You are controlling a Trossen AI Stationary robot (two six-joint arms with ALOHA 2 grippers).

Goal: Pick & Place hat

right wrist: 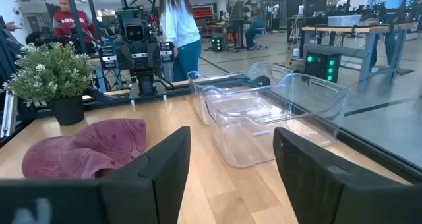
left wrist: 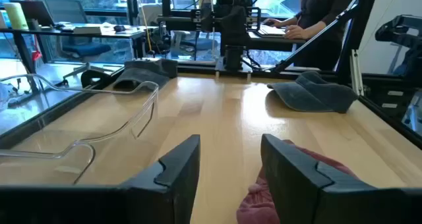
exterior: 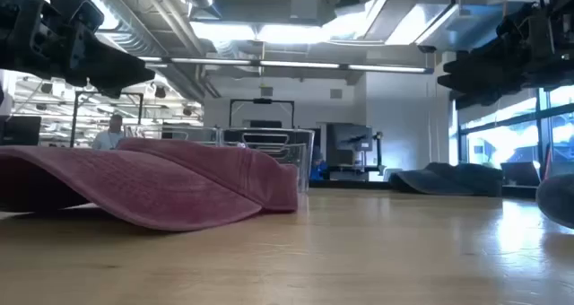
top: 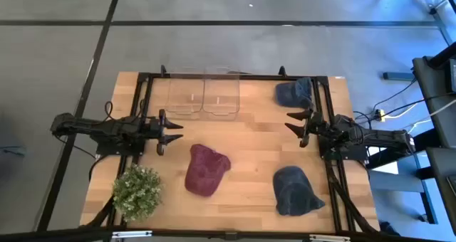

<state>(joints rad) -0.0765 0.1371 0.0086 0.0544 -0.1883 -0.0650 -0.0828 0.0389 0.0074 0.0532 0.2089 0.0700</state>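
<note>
A dark red cap (top: 205,169) lies flat on the wooden table near its middle; it also shows in the low view (exterior: 152,184), the left wrist view (left wrist: 290,184) and the right wrist view (right wrist: 82,147). One dark grey cap (top: 295,191) lies by the near right corner, another (top: 294,92) at the far right. My left gripper (top: 173,130) hovers open left of the red cap. My right gripper (top: 296,125) hovers open at the right side, between the two grey caps.
Two clear plastic bins (top: 203,96) stand side by side at the far middle of the table. A small potted plant (top: 137,191) sits at the near left corner. Black frame rails (top: 146,100) run along the table's sides. People stand in the room beyond.
</note>
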